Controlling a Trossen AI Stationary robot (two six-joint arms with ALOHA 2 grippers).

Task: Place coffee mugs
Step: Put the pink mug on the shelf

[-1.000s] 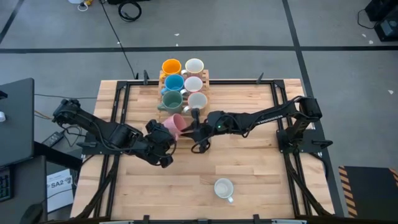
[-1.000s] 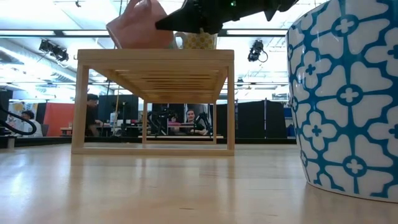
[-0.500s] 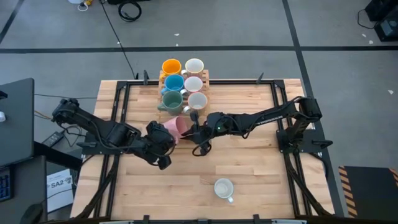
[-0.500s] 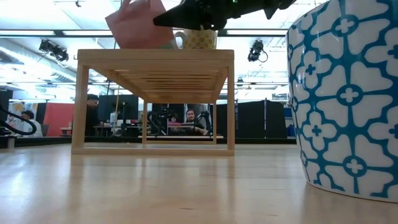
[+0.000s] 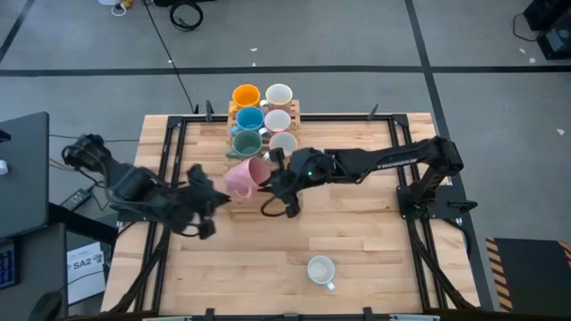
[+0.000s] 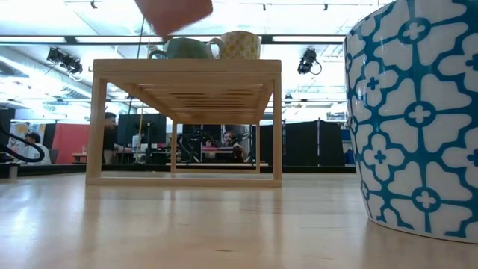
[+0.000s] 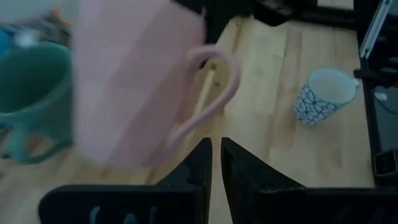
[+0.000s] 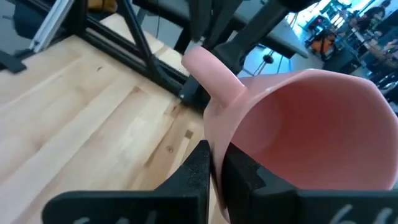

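One pink mug [image 5: 239, 178] tipped sideways, mouth twd right hand [image 5: 272, 177]

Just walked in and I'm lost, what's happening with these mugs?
The right hand is shut on the rim of the pink mug, holding it tilted in the air above the front end of the wooden rack, where six mugs already stand in two rows. The left hand, shut and empty, sits beside it. One patterned mug waits at the table's near edge.
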